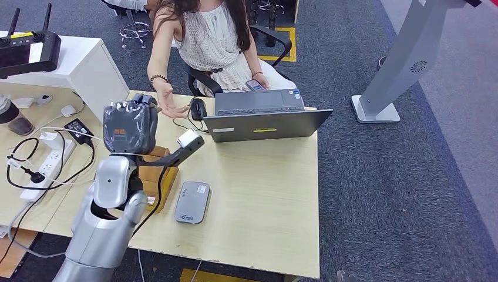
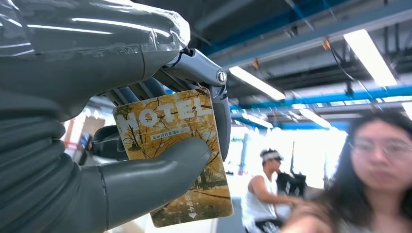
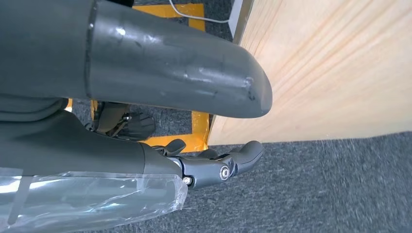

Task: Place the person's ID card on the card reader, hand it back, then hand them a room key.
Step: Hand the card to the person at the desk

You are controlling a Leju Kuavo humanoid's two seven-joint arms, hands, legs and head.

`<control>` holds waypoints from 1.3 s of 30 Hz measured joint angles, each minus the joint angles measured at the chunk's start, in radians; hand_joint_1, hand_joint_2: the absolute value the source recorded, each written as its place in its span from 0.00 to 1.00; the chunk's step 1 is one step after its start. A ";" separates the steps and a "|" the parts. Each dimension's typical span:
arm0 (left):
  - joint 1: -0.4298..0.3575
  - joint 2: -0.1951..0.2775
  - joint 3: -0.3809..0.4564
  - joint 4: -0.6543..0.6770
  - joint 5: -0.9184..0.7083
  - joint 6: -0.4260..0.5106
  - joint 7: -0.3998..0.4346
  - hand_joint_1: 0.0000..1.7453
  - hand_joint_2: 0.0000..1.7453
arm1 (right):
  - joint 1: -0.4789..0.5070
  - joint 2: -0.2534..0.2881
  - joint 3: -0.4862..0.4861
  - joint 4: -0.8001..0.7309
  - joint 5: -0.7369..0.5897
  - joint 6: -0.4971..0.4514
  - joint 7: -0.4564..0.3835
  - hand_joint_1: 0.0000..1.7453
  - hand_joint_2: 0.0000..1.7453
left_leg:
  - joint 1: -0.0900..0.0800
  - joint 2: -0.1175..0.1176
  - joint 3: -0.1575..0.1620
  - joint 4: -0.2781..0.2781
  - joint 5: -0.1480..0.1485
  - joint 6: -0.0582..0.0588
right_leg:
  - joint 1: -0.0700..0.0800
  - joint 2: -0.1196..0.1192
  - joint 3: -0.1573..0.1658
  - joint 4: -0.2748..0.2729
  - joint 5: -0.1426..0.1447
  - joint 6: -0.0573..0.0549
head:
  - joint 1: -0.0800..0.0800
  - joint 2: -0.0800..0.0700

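Note:
My left hand (image 1: 130, 126) is raised above the left part of the wooden table (image 1: 264, 194), wrapped in clear plastic. In the left wrist view this hand (image 2: 141, 179) pinches a room key card (image 2: 165, 121), printed with yellow autumn trees and the word HOTEL, between thumb and fingers. A seated person reaches an open palm (image 1: 170, 107) toward it, just beyond my hand. The grey card reader (image 1: 192, 202) lies flat on the table near the front edge. My right hand (image 3: 145, 97) hangs beside the table's edge (image 3: 330, 73), holding nothing, fingers loosely apart.
An open laptop (image 1: 264, 117) and a black mouse (image 1: 198, 108) sit at the table's far edge. A wooden box (image 1: 161, 176) stands under my left forearm. A power strip (image 1: 50, 164) with cables lies at the left. A white floor stand (image 1: 399, 64) rises at the right.

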 joint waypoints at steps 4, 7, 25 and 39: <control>-0.077 0.040 0.015 0.036 0.000 -0.004 0.013 1.00 1.00 | -0.006 0.000 0.011 0.002 0.005 0.000 0.009 0.00 0.00 | 0.000 0.000 0.000 0.000 0.000 0.000 | 0.000 0.000 0.000 0.000 0.000 0.000 | 0.000 0.000; -0.100 0.050 0.033 0.055 0.000 -0.010 0.004 1.00 1.00 | -0.008 0.000 0.020 0.003 0.006 0.000 0.012 0.00 0.00 | 0.000 0.000 0.000 0.000 0.000 0.000 | 0.000 0.000 0.000 0.000 0.000 0.000 | 0.000 0.000; -0.088 0.059 0.102 0.105 0.003 0.009 -0.037 0.00 1.00 | -0.005 0.000 0.026 0.007 0.000 0.000 0.020 0.00 1.00 | 0.000 0.000 0.000 0.000 0.000 0.000 | 0.000 0.000 -0.001 0.000 0.000 0.000 | 0.000 0.000; 0.226 0.030 0.047 -0.235 0.075 -0.038 -0.119 0.00 1.00 | 0.027 -0.001 -0.008 0.006 -0.073 -0.002 -0.024 0.00 1.00 | 0.000 0.001 -0.002 0.000 -0.001 0.000 | 0.000 0.001 -0.003 0.000 0.000 0.000 | 0.000 0.000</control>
